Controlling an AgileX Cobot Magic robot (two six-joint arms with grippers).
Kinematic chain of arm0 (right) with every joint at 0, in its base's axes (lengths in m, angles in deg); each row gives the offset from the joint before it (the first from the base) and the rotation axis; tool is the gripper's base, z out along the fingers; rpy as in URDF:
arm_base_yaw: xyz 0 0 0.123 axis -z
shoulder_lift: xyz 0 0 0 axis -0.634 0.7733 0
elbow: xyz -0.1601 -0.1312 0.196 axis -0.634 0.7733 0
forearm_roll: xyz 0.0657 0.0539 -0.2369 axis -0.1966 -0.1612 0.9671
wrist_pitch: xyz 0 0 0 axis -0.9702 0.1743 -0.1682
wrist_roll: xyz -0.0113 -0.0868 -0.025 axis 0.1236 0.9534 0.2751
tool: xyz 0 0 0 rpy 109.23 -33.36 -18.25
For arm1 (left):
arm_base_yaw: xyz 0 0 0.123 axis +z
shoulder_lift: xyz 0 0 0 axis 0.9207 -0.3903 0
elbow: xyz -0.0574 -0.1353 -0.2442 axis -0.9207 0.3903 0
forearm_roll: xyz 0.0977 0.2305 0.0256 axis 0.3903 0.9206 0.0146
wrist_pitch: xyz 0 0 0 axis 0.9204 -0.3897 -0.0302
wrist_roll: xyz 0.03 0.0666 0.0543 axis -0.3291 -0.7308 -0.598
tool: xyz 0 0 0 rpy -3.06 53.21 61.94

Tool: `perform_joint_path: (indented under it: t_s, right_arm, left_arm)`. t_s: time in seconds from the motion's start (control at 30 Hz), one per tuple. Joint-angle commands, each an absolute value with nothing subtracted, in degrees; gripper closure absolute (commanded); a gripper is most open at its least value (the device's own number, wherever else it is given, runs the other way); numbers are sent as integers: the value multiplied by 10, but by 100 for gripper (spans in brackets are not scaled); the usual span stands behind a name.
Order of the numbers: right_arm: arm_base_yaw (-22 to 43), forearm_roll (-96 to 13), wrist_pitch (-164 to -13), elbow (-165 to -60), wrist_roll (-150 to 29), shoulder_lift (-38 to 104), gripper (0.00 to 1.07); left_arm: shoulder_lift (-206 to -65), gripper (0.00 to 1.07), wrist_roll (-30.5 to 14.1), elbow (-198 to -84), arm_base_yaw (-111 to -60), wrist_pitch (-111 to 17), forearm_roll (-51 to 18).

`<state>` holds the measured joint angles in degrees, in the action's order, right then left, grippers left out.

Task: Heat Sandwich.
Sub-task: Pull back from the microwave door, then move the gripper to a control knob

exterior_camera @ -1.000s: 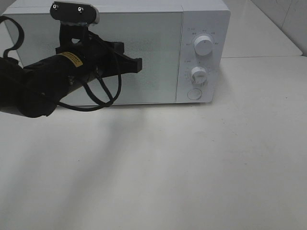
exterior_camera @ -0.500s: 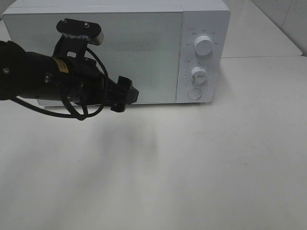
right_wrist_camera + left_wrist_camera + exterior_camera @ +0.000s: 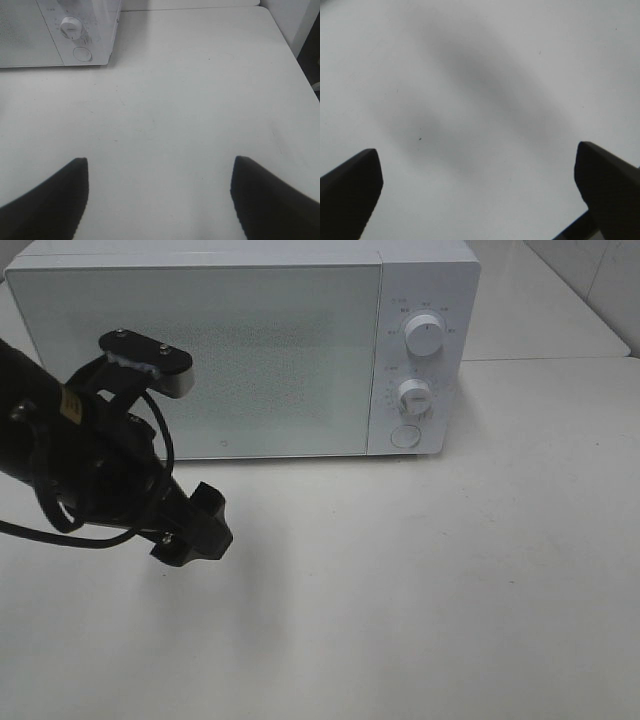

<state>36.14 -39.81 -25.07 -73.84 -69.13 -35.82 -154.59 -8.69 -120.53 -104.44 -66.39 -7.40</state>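
— How do the claws stand?
— The left gripper hangs over the table in front of the microwave, fingers spread, nothing between them. The right gripper is spread too, also holding nothing
— And the sandwich?
— Cannot tell; the microwave's door is closed

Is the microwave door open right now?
No, the microwave door is shut, its edge flush against the control panel in the high view.
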Motion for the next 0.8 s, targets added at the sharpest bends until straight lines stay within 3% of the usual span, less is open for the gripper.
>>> perform_joint_path:
  t_s: [0.03, 0.2, 0.27, 0.33, 0.4, 0.6, 0.8]
  right_arm:
    - [366, -396, -256, -736, -690, -375, 32]
    - [366, -396, -256, -736, -690, -375, 32]
    - [366, -396, -256, -736, -690, -375, 32]
    - [366, -396, -256, -736, -690, -375, 32]
    - [366, -396, -256, -736, -690, -375, 32]
    - [366, -396, -256, -736, -690, -375, 32]
    - [366, -396, -256, -736, -690, -375, 32]
  left_arm:
    - [-1510, 7, -30, -1203, -1024, -717, -60]
    - [-1479, 7, -13, -1203, -968, -770, -61]
    - [-1456, 7, -14, -1203, -907, -806, -61]
    - [-1447, 7, -14, -1203, -890, -818, -61]
    - [-1424, 7, -18, -1203, -827, -864, -62]
    - [-1376, 7, -22, -1203, -718, -943, -53]
    - [-1317, 7, -39, -1201, -657, -1015, -40]
